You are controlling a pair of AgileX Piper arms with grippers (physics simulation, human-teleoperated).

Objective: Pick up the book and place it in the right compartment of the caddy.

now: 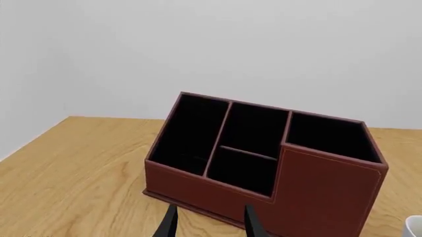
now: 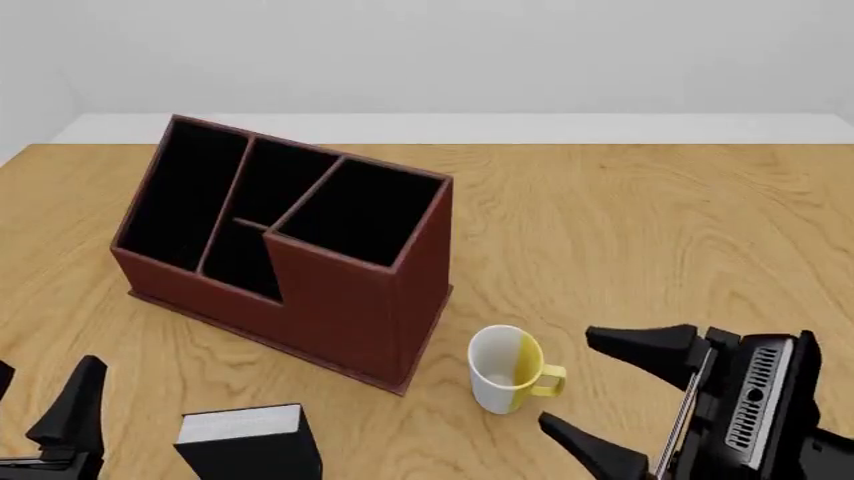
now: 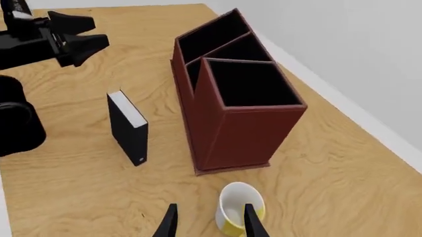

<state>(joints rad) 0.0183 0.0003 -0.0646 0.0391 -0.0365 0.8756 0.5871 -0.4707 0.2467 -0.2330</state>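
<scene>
Wooden table (image 2: 641,230) holds caddy (image 2: 287,250) upper left; book (image 2: 247,440) stands bottom left; mug (image 2: 505,368) beside; both grippers, left (image 2: 40,420) and right (image 2: 621,400), spread apart, empty.

a bare simulated test space, not a lived-in room: a plain wooden desk (image 2: 641,230) against blank pale walls (image 2: 467,50) (flat, shadowless render), holding only office-like props, a caddy (image 2: 287,250) and mug (image 2: 505,368).
</scene>
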